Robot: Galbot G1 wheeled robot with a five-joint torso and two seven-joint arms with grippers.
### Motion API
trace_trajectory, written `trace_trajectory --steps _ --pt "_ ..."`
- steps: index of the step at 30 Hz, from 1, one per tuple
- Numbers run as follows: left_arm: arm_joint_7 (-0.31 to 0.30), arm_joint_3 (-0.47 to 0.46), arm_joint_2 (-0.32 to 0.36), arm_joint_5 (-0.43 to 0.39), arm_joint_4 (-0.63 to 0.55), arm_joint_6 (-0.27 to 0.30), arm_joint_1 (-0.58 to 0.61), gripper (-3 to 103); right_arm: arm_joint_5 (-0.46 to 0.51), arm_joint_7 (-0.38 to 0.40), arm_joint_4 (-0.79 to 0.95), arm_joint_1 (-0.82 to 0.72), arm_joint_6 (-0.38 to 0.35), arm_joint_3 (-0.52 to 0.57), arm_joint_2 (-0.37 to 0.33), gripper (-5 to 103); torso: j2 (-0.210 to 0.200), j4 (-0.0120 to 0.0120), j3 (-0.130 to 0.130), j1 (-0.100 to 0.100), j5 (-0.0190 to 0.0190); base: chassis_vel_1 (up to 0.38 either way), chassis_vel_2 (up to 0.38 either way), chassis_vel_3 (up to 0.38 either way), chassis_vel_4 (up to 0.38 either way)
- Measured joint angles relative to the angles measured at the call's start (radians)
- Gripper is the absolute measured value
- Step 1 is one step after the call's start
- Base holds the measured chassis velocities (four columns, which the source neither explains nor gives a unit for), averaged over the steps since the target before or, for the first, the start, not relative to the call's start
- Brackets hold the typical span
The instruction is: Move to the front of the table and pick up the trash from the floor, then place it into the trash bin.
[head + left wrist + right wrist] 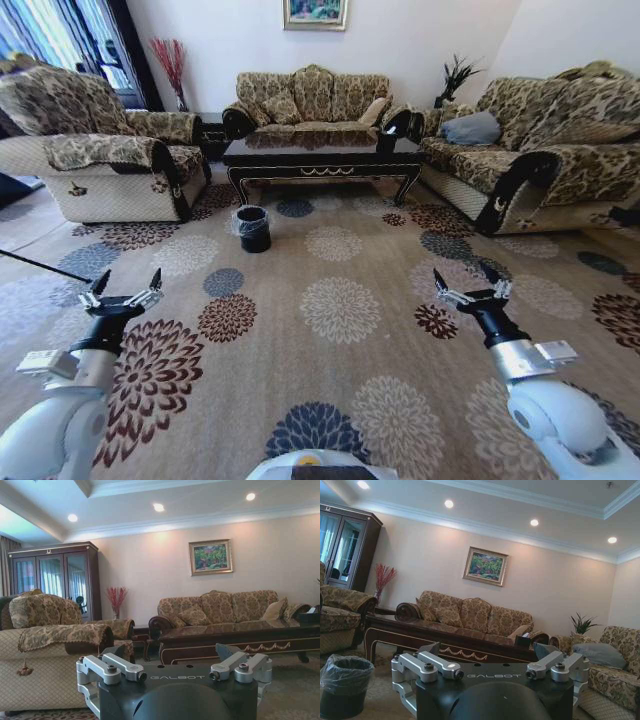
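From my head I look down at the beige carpet with big round flower shapes (330, 300), and I hold both arms out low in front of me. My left gripper (122, 287) is on the left with its fingers spread wide and nothing in them. My right gripper (470, 283) is on the right, spread wide too, and it holds nothing. The small round black bin with a shiny clear bag (253, 228) stands on the carpet far ahead, just beside the left end of the long dark shiny wooden table with gold trim (322, 156). I cannot make out any trash on the carpet. From my left wrist I see my left gripper (175, 672) close up, fingers apart, and the dark table (235, 640) past it. From my right wrist I see my right gripper (490, 670) with fingers apart, the black bin (342, 685) off to one side, and the table (445, 642) behind.
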Motion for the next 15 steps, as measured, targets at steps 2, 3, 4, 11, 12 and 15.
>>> trace_trajectory --steps 2,3,4,11,12,15 --pt "-0.013 0.004 0.002 -0.008 -0.010 0.005 0.000 100 -0.001 0.000 0.000 -0.004 0.001 0.000 0.005 100 0.009 -0.0001 0.007 0.002 -0.0001 0.000 0.000 0.000 0.000" --pt "-0.018 0.004 0.002 -0.016 -0.018 0.010 0.000 100 -0.003 0.000 0.000 -0.005 0.001 0.000 0.008 100 0.014 -0.0001 0.010 0.003 0.0001 0.000 0.000 0.000 0.000" --pt "-0.018 0.004 0.002 -0.016 -0.018 0.010 0.000 100 -0.003 0.000 0.000 -0.005 0.001 0.000 0.008 100 0.014 -0.0001 0.010 0.003 0.0001 0.000 0.000 0.000 0.000" --pt "-0.017 0.005 -0.002 -0.015 -0.034 0.014 0.008 100 -0.017 0.007 0.004 -0.003 0.006 -0.015 0.025 100 0.047 0.0000 0.033 0.013 0.0001 0.000 0.000 0.000 0.000" --pt "-0.017 0.005 -0.002 -0.015 -0.034 0.014 0.008 100 -0.017 0.007 0.004 -0.003 0.006 -0.015 0.025 100 0.047 0.0000 0.033 0.013 0.0001 0.000 0.000 0.000 0.000" --pt "-0.014 0.010 -0.006 -0.008 -0.036 0.011 0.011 100 -0.023 0.013 0.010 -0.006 0.008 -0.021 0.031 100 0.061 -0.0001 0.043 0.018 0.0000 0.000 0.000 0.000 0.000"
